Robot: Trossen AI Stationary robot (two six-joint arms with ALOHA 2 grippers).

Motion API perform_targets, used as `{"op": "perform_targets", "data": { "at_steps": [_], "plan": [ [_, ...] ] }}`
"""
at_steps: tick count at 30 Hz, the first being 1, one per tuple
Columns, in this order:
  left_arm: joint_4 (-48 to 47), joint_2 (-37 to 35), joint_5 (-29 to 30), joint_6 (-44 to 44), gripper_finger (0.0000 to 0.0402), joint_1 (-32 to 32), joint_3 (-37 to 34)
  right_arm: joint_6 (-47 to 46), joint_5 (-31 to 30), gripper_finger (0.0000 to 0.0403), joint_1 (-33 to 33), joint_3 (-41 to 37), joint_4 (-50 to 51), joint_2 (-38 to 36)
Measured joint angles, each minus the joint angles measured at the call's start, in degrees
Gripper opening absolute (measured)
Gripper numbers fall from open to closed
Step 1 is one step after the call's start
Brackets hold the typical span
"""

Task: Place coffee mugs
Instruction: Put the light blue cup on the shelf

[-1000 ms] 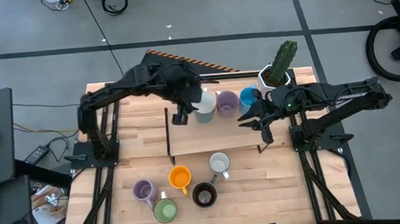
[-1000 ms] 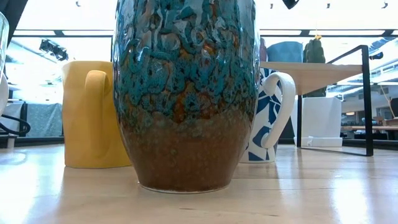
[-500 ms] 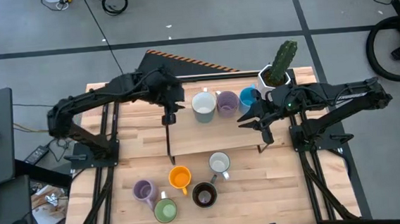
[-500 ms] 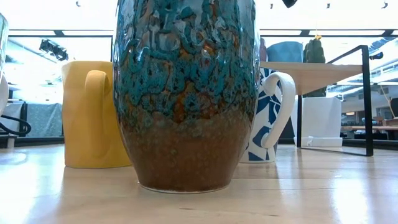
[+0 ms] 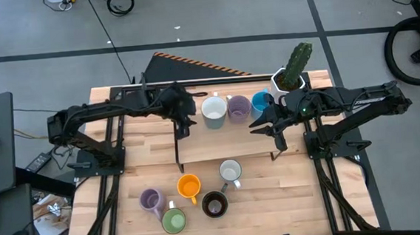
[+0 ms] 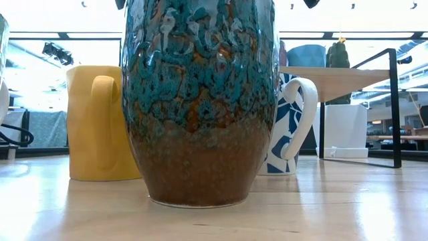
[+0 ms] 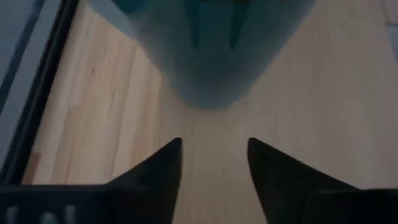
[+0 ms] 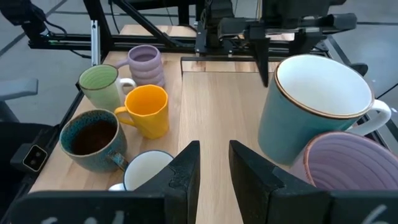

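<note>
While empty, left tool [image 5: 183, 128] hovers beside shelf [image 5: 226, 142].

The high view is evenly lit, with only soft, short shadows under the arms on the table [image 5: 128, 212]. In the low view strong light comes from the room behind, and the glazed mug [image 6: 200, 100] stands against this bright background. The left wrist view is dim and blurred; a pale mug [image 7: 205, 50] close to the lens is out of focus. The right wrist view is sharp and bright.

Robotics lab: arm frames [image 5: 101, 151], cables [image 5: 104, 28], concrete floor [image 5: 210, 17].
</note>
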State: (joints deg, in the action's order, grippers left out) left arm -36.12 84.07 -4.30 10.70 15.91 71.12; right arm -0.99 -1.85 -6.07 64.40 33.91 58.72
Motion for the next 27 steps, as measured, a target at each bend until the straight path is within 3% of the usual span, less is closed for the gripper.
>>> {"op": "perform_targets", "data": {
  "at_steps": [7, 27],
  "plan": [
    [7.5, 0.0, 0.0, 0.0, 0.0263, -0.1, -3.2, 0.0, 0.0, 0.0091, 0.0, 0.0, -0.6, 0.0],
    [15.7, 0.3, -2.0, 0.0, 0.0259, -0.4, -3.3, 0.0, 0.4, 0.0091, 0.0, 0.0, -1.3, 0.0]
  ]
}}
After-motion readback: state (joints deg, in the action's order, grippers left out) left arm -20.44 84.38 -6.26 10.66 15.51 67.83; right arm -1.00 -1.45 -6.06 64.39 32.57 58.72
